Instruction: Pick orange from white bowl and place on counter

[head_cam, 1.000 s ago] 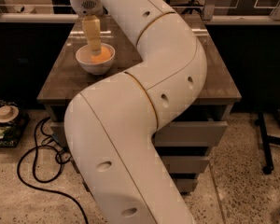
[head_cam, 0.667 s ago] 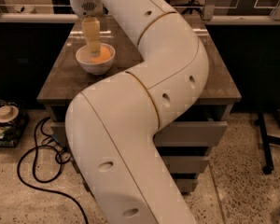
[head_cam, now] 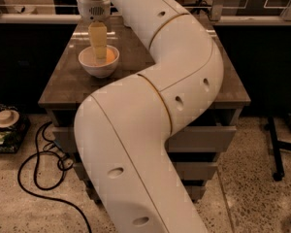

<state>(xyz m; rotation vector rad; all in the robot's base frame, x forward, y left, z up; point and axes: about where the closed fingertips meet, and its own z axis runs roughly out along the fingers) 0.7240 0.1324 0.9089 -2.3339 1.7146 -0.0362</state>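
Your white bowl [head_cam: 90,68] is round, glossy ceramic, narrowing to a small base. It stands on the tabletop [head_cam: 67,85], a flat, glossy grey-brown slab with faint reflections.

The orange [head_cam: 110,57] lies inside the white bowl as a smooth, warm patch, showing mostly on the bowl's right side and partly hidden.

Your tool [head_cam: 99,51] hangs straight down over the white bowl from a pale, perforated wrist housing. It looks like a tapered, yellowish, matte block. Its lower end overlaps the orange in the view, but you cannot tell whether it touches it or how low it reaches. You cannot tell whether the tool is open or closed, nor whether it grips the fruit.

The arm [head_cam: 174,81] is thick, smooth white plastic in rounded segments, with thin amber seams and small oval holes. It curves in an S in front of and to the right of the white bowl, hiding much of the tabletop.

Below the white bowl, grey drawer fronts [head_cam: 203,140] stack under the tabletop. Down and left of the bowl, a black cable [head_cam: 26,171] loops across the speckled floor [head_cam: 247,188].
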